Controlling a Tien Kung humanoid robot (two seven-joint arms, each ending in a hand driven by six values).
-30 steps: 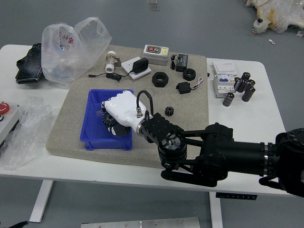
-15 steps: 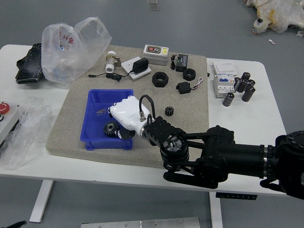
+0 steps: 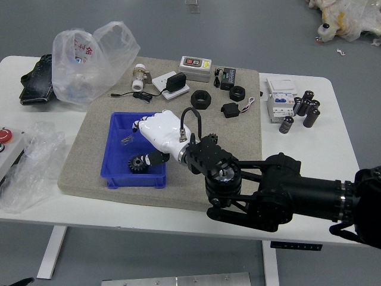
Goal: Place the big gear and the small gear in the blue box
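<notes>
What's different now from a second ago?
The right hand drew back to the right and seems to have let go of the big gear, which sits lower in the picture, in the blue box. The robot's wrist now crowds the small gear's spot, so I can't tell whether that moved. The box stayed put.

Black arm (image 3: 309, 195), looped dark cable (image 3: 190, 109); white hand (image 3: 162, 131), possibly gloved.

Pic fairly sharp w/ even, diffuse light.
</notes>
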